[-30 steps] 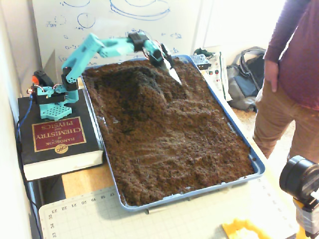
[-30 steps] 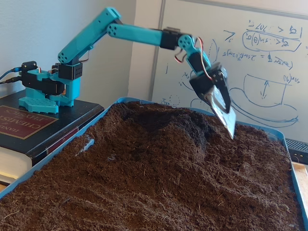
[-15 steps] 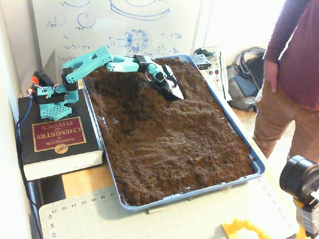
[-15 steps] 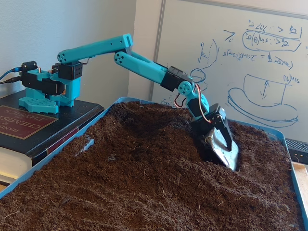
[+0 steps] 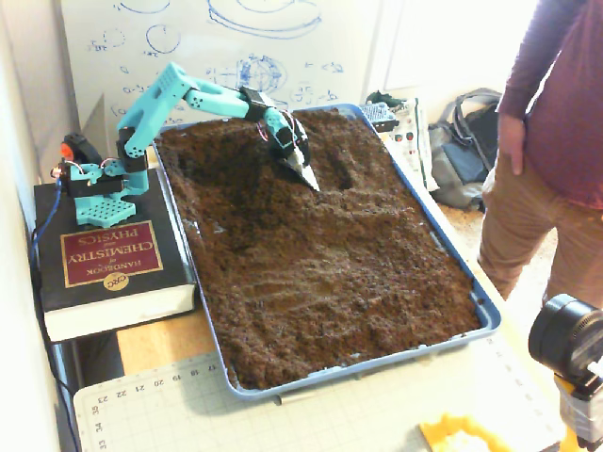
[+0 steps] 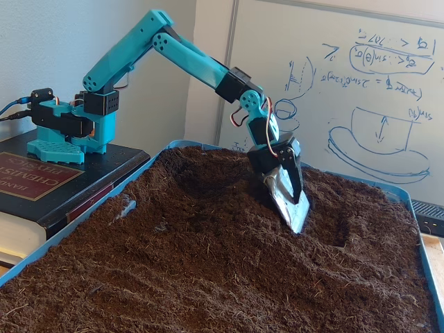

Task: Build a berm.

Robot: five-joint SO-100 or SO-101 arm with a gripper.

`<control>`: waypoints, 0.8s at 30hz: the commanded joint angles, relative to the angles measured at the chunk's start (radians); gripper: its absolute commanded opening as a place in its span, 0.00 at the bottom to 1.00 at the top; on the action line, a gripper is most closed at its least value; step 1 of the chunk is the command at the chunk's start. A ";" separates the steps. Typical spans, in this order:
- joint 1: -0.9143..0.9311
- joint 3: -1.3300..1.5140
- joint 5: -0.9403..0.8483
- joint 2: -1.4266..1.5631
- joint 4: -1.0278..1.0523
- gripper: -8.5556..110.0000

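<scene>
At the left of both fixed views a thick book (image 5: pixel 113 268) (image 6: pixel 41 187) lies flat, and the teal arm's base (image 5: pixel 94 184) (image 6: pixel 66 128) stands on its cover. Just right of the book sits a blue tray (image 5: pixel 203 311) (image 6: pixel 83 222) filled with dark brown soil (image 5: pixel 330 282) (image 6: pixel 208 277). The arm (image 5: pixel 188 94) (image 6: pixel 180 59) rises from the base and reaches rightward over the tray's far end.

The gripper (image 5: pixel 303 169) (image 6: pixel 291 201) points down and carries a pale, scoop-like blade whose tip touches the soil, or lies just in it. Whether its jaws are apart or closed the pictures do not show; only the one blade surface is plain.

The berm (image 5: pixel 240 169) (image 6: pixel 208 191) is the raised, rounded ridge of soil at the tray's far end, between two hollows. In the low fixed view it lies to the left of the gripper, with its slope running down toward the blade. Just right of the gripper in that view a shallow hollow (image 5: pixel 341 174) (image 6: pixel 347 232) is pressed into the soil.

Behind the tray a whiteboard (image 5: pixel 236 38) (image 6: pixel 361 83) bears blue drawings. At the right of the high fixed view a person (image 5: pixel 556 141) stands beside the tray, and a dark camera (image 5: pixel 565 339) shows in the lower right corner.
</scene>
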 commanded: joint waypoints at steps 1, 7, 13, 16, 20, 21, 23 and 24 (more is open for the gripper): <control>0.020 -0.071 0.049 0.161 0.006 0.07; -0.055 -0.376 0.295 0.081 0.006 0.07; -0.166 -0.658 0.284 -0.219 0.006 0.07; -0.199 -0.733 0.202 -0.376 0.006 0.07; -0.215 -0.772 0.163 -0.495 0.006 0.07; -0.215 -0.759 0.152 -0.503 0.009 0.07; -0.213 -0.749 0.149 -0.517 0.023 0.07; -0.212 -0.730 0.141 -0.514 0.029 0.07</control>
